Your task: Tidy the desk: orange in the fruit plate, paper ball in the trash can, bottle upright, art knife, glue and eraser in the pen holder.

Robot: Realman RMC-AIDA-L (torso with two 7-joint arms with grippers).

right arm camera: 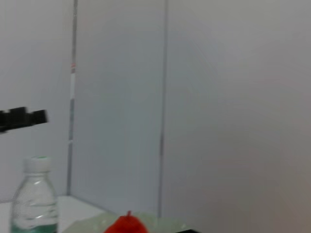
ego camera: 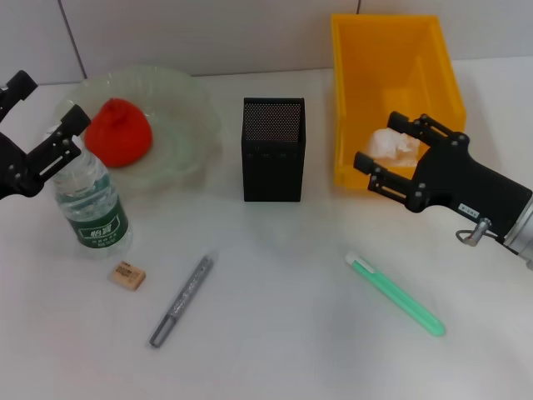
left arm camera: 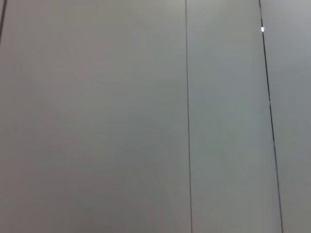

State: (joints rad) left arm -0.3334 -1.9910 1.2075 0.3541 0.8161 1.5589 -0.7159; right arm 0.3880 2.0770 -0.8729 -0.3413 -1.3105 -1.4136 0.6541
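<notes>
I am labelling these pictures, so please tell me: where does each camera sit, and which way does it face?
Head view: looks forward and down at the desk; shows left gripper open near the bottle, right gripper open over the trash can.
Left wrist view: faces only bare wall; no robot part shows.
Right wrist view: faces across the desk to the wall; a black left gripper part shows.
Head and right wrist views share bottle and orange.

One bottle (ego camera: pixel 92 204), orange (ego camera: pixel 117 133), plate (ego camera: pixel 187 108), holder (ego camera: pixel 273 150), bin (ego camera: pixel 391 58), paper ball (ego camera: pixel 393 143), eraser (ego camera: pixel 127 274), knife (ego camera: pixel 181 300), glue (ego camera: pixel 396 294).
</notes>
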